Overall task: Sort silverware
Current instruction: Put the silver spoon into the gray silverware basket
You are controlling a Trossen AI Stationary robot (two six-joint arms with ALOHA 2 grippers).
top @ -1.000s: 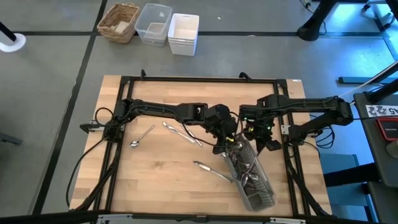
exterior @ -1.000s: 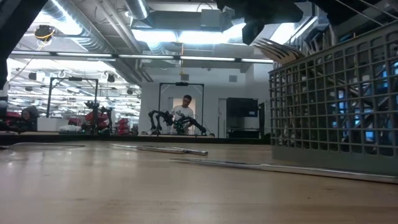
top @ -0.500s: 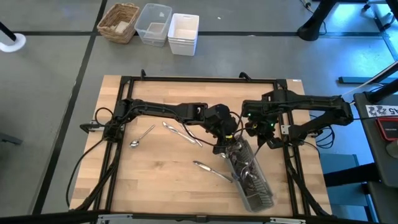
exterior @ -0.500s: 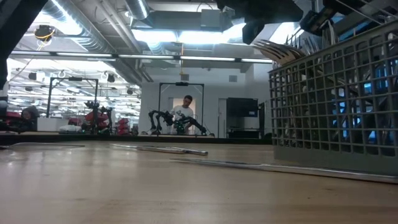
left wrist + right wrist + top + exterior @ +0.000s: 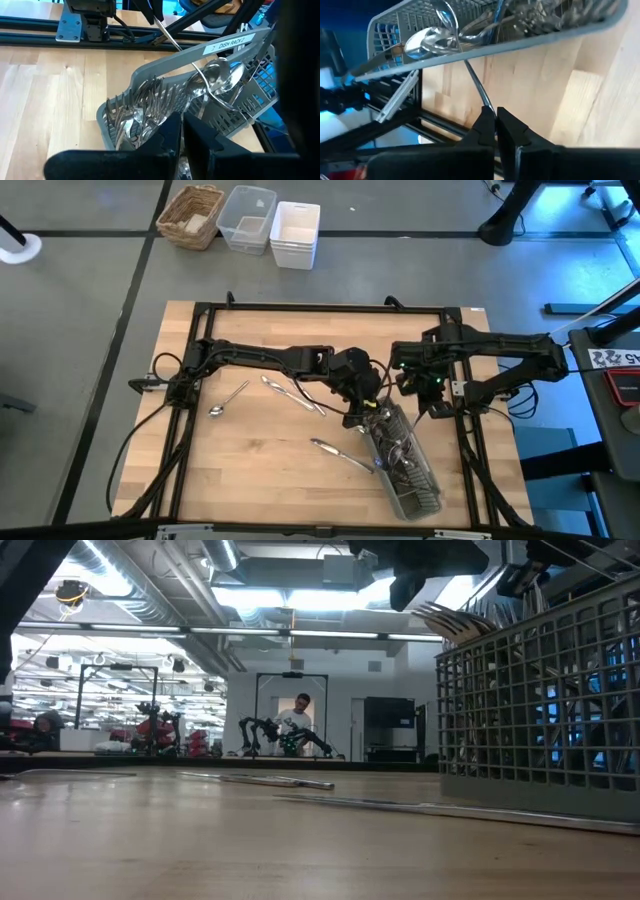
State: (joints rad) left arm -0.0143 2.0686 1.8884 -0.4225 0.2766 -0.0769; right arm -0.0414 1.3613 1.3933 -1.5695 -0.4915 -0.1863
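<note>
1. Steel, thin and shiny, is pinched between the closed fingers of the right gripper (image 5: 490,125): the slim handle of a utensil (image 5: 476,87), whose far end reaches the rim of the grey caddy (image 5: 530,37).
2. The right arm is stretched in from the table's right edge, bent at the elbow, its gripper (image 5: 428,385) held just beside the caddy's upper end.
3. The left gripper (image 5: 182,127) is seen with fingers together, holding nothing, directly over the upper end of the caddy (image 5: 165,95).
4. The left arm is extended across the table from the left edge, its gripper (image 5: 362,395) close to the right one, the caddy's end (image 5: 405,465) between them.
5. Inside the caddy, forks (image 5: 145,100) and spoons (image 5: 222,77) are packed.
6. Farther from the left gripper, loose silverware lies on the wooden table (image 5: 260,470): a spoon (image 5: 228,399), crossed pieces (image 5: 295,394), and another piece (image 5: 341,454) beside the caddy.
</note>
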